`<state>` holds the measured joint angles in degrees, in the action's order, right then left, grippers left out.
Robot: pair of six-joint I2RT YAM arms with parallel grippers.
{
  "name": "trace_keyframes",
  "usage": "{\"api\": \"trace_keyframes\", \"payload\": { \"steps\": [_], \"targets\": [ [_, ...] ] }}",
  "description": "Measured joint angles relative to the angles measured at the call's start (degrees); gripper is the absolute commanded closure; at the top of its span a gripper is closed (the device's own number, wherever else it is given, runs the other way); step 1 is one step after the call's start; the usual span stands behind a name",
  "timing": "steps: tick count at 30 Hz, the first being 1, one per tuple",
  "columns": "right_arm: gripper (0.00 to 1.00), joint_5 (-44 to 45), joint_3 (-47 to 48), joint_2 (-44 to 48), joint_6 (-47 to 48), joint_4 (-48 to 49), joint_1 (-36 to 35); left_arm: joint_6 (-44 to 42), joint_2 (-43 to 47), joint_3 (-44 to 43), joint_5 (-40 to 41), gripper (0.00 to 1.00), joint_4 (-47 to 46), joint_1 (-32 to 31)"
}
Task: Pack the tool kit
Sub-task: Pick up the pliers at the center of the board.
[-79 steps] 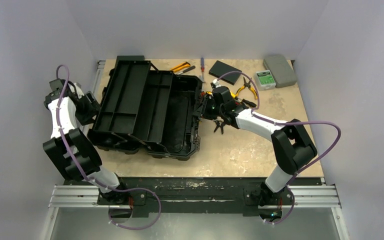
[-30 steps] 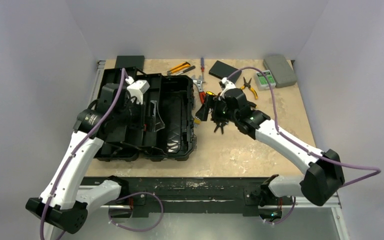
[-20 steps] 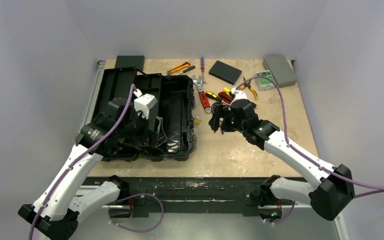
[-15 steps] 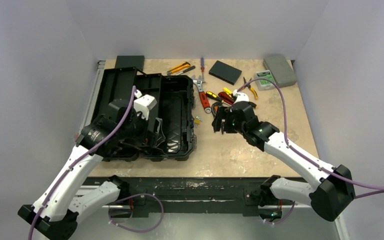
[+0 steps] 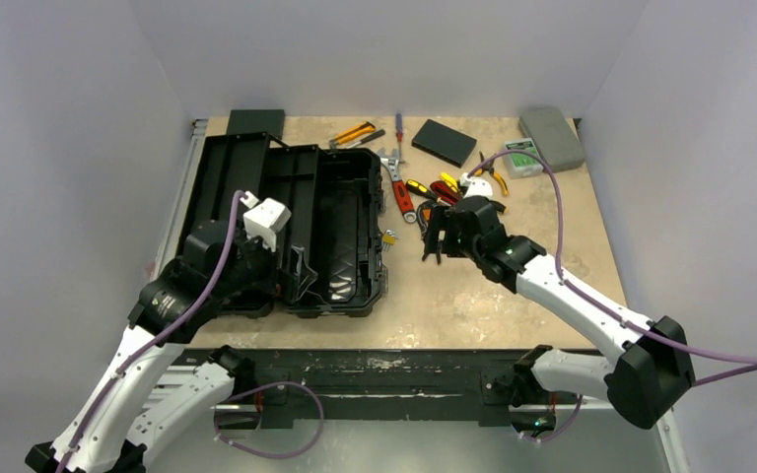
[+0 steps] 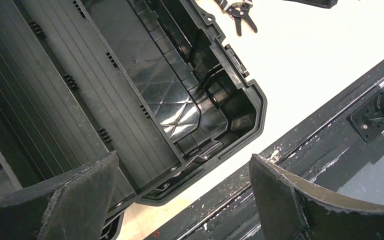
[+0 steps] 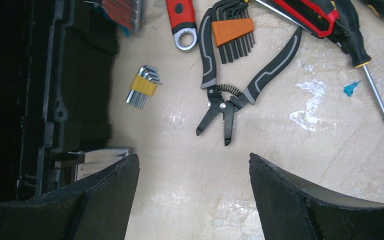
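left tool [image 6: 182, 200] drew back nearward | tan table [image 5: 473, 305] (scuffed) | pale walls [image 5: 384, 49]

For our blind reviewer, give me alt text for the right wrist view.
Open right pincer hovers over black strippers on the table, near two hex key sets, a red wrench and a screwdriver; toolbox edge at left.

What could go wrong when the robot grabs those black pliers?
The orange hex key set lies between the spread handles of the pliers, so the open right gripper could drag it along. The pliers lie flat, so a pinch might slip off. The yellow hex key set beside the toolbox could get bumped.
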<state>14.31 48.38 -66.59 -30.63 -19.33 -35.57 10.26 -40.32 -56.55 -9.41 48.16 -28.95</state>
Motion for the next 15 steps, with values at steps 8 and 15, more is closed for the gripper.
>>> {"api": "trace_keyframes", "payload": {
  "steps": [8,15],
  "targets": [
    [0.25,1.2,1.2,-5.5,-0.3,-0.3,5.9,-0.1,1.8,1.1,-0.5,0.01,-0.8,0.0],
    [0.32,1.5,6.0,-14.2,-2.9,-1.2,12.2,-0.4,1.2,1.2,-0.7,0.01,-0.7,0.0]
  ]
}}
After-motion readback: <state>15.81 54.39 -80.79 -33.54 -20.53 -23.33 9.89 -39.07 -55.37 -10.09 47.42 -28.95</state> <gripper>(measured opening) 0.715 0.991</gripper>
